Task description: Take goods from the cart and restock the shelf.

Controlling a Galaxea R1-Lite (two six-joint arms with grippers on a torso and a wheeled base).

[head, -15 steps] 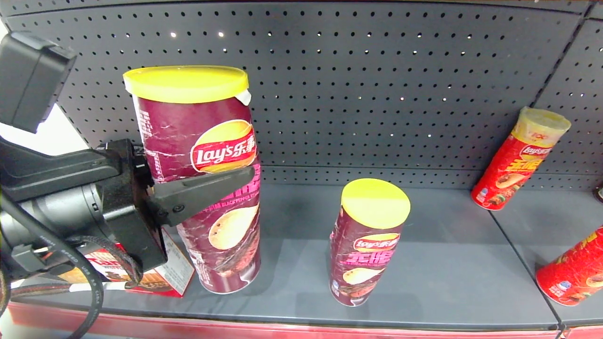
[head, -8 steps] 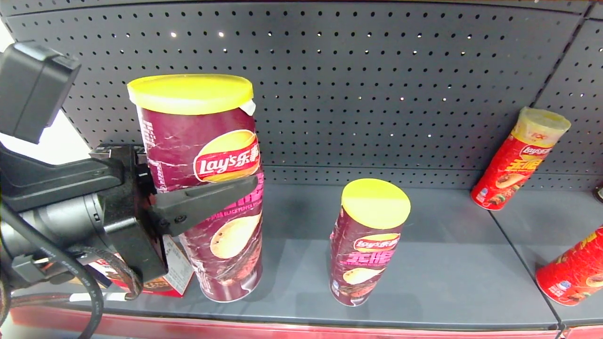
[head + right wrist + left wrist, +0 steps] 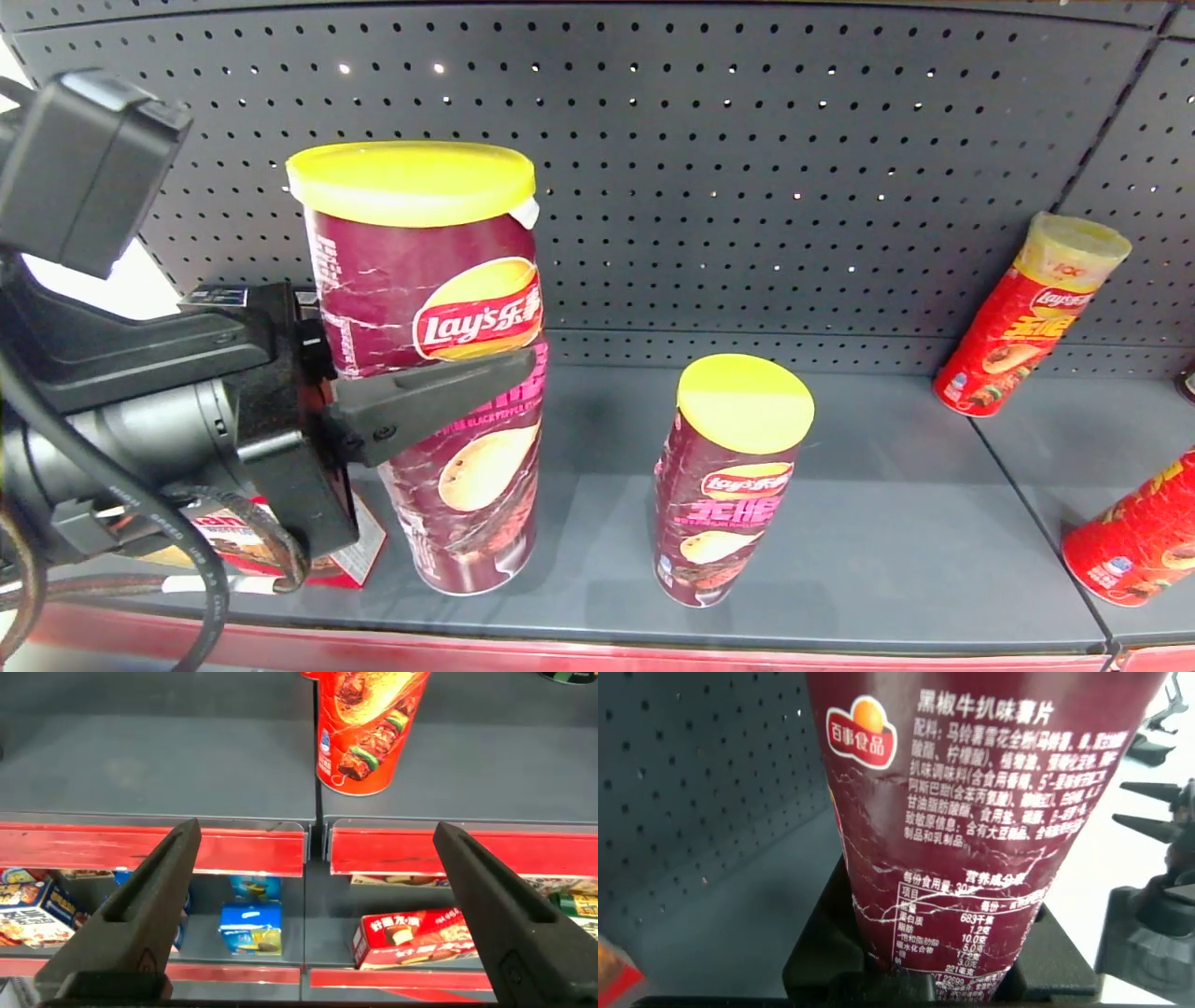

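My left gripper [image 3: 485, 362] is shut on a tall maroon chips can with a yellow lid [image 3: 439, 308], holding it upright by its middle over the left front of the grey shelf [image 3: 887, 523]. I cannot tell whether the can's base touches the shelf. The left wrist view shows the same can [image 3: 971, 821] close up between the jaws. A second, identical maroon can [image 3: 728, 476] stands on the shelf to the right of the held one, apart from it. My right gripper [image 3: 318, 859] is open and holds nothing, in front of the red shelf edge [image 3: 234, 849], below a red chips can [image 3: 366, 728].
A red box [image 3: 350, 555] lies on the shelf behind my left gripper. One red can [image 3: 1027, 313] stands near the pegboard back wall [image 3: 747, 187] at the right; another [image 3: 1134, 541] stands at the far right. Lower shelves hold boxed snacks [image 3: 411, 938].
My left gripper has carried the maroon can to the right and slightly lower, closer to the standing can. The other cans have not moved.
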